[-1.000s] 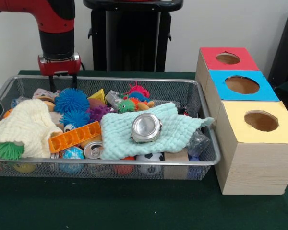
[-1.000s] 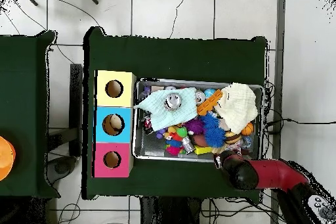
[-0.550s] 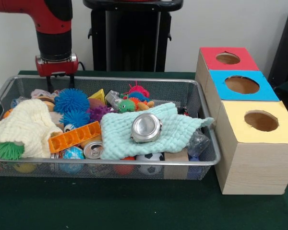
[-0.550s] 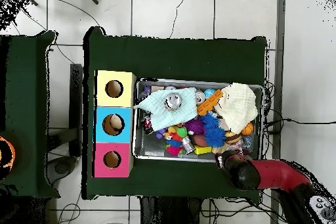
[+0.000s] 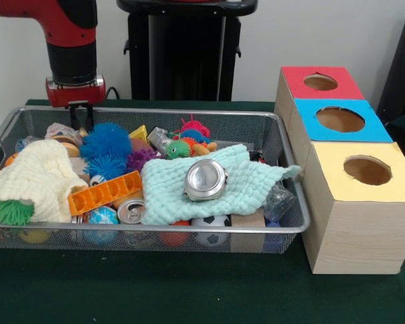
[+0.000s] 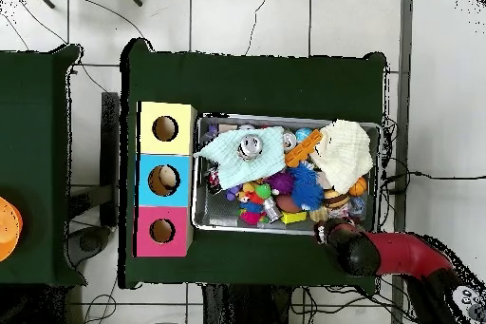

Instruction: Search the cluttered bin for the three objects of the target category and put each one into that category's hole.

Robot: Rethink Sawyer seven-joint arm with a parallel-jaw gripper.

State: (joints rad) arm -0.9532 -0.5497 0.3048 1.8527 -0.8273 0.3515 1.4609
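End effector (image 5: pixel 81 116) now nearer blue ball (image 5: pixel 106 141).

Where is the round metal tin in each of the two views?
Front view: the round metal tin lies on the mint green cloth, centre of the bin.
Overhead view: the tin lies on that cloth, near the yellow box.
Shared landmark: the cloth.

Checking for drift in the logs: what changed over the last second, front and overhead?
Only the arm moved. In the front view the gripper slid slightly left and a touch up along the bin's far rim. It grasped nothing and let nothing go. The blue spiky balls, mint cloth, round tin and three boxes stayed put.
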